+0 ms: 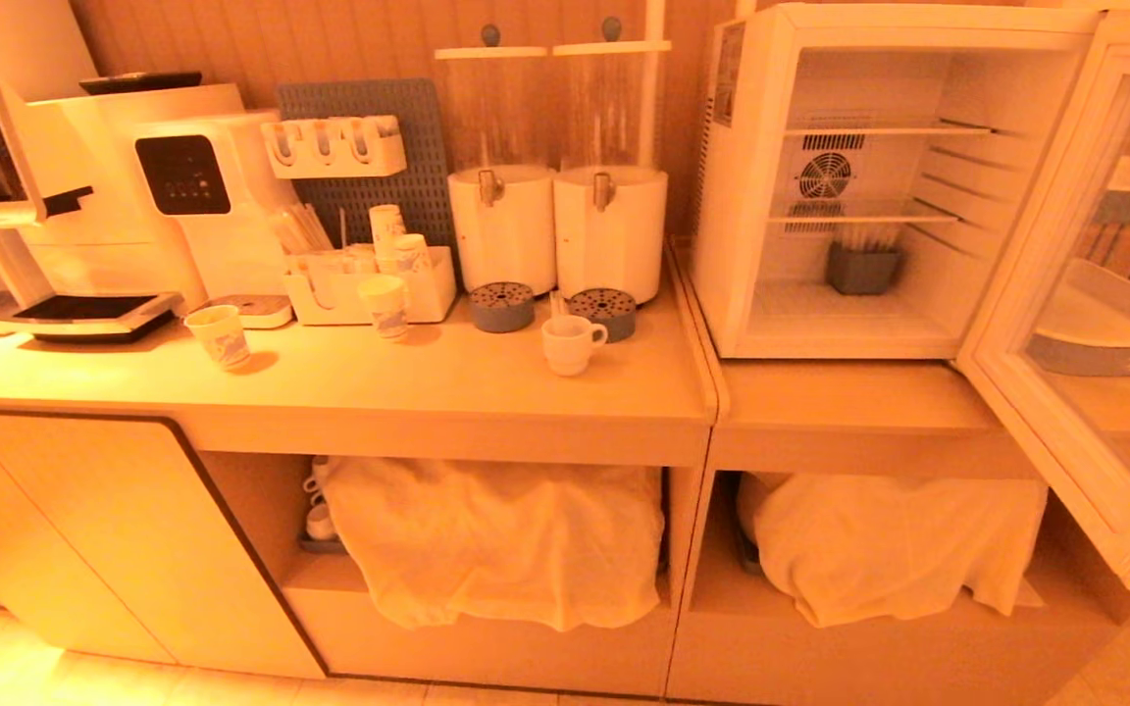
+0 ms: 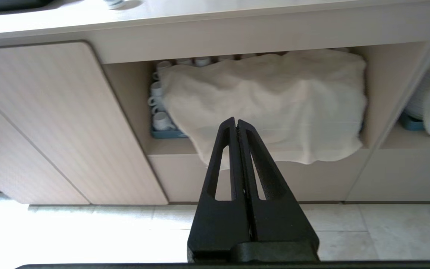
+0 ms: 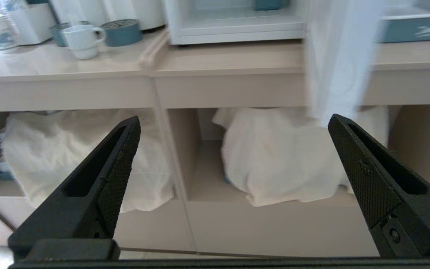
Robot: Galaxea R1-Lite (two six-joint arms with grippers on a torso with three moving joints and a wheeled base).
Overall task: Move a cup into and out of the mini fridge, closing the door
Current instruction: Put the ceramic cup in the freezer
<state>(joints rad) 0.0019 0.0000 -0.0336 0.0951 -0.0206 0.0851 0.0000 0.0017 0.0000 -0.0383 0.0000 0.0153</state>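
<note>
Under counter — stacked mugs [image 2: 159, 101], left wrist best

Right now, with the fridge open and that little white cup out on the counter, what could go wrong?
1. The door swings out past the counter edge on the robot's right; an arm reaching for the fridge might knock it.
2. The cup stands right by two round drip trays; a sloppy grab could bump them.
3. A grey box sits on the fridge floor, so the cup could hit it going in.
</note>
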